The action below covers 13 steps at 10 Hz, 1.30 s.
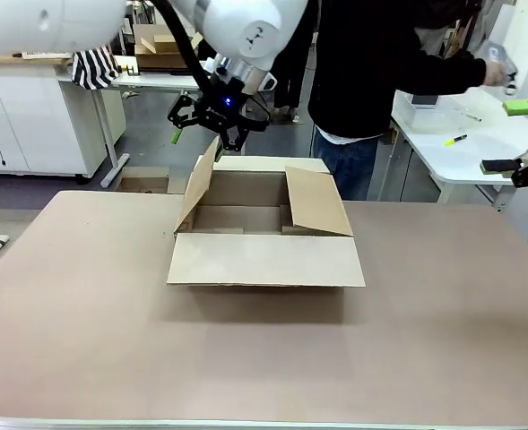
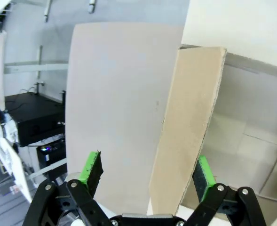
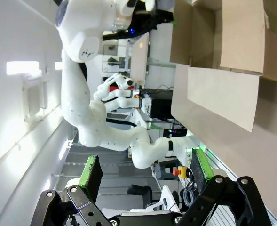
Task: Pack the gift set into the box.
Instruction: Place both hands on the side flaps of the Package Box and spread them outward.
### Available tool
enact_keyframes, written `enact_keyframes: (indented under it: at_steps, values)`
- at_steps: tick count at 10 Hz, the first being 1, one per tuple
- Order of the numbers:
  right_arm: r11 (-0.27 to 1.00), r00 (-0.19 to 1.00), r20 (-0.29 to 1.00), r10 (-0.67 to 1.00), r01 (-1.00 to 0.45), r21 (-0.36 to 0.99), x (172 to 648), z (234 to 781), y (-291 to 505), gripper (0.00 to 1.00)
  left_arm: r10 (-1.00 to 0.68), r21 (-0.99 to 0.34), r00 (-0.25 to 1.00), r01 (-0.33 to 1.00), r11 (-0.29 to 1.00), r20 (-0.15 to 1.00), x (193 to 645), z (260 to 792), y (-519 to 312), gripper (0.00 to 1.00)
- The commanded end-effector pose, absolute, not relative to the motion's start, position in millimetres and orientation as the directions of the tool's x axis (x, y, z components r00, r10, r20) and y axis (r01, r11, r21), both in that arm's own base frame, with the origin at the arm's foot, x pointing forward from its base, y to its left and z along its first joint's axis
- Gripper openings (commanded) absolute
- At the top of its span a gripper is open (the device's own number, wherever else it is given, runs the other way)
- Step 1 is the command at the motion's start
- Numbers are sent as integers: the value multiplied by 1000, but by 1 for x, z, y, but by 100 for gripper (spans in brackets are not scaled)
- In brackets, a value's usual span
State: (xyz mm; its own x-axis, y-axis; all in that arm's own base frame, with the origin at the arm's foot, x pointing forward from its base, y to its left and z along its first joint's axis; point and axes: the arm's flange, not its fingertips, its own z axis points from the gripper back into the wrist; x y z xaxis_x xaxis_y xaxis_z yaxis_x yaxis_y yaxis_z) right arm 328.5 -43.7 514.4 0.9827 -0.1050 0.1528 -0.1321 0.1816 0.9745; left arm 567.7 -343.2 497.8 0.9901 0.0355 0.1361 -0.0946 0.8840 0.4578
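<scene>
Brown counter point(image 1: 425, 340), box point(image 1: 264, 260) at centre, flaps open. Left gripper point(image 1: 205, 134) jaws wide open, empty, straddling left flap point(image 2: 190, 127); right gripper point(image 1: 523, 166) jaws open, empty, parked far right. Pinch flap squarely; fold outward slowly to avoid shifting box.

Left tool point(image 1: 210, 136) at box point(image 1: 264, 261) flap

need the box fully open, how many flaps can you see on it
4. Near flap lies flat toward the camera; left flap stands up between the left gripper's fingers; right flap slants up; far flap folds back behind the box.
</scene>
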Motion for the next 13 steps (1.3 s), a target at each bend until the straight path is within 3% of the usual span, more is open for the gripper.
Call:
enact_keyframes:
  at_steps: [1,8,13]
  values:
    - [166,978,181,-101,-163,973,331,516,-44,100,32,368,996,-63,928,89,551,488,-310,100]
    - [166,978,181,-101,-163,973,331,516,-44,100,154,105,986,-161,981,70,532,489,-220,100]
    - [166,978,181,-101,-163,973,331,516,-44,100,29,-258,998,-14,966,56,529,466,-165,100]
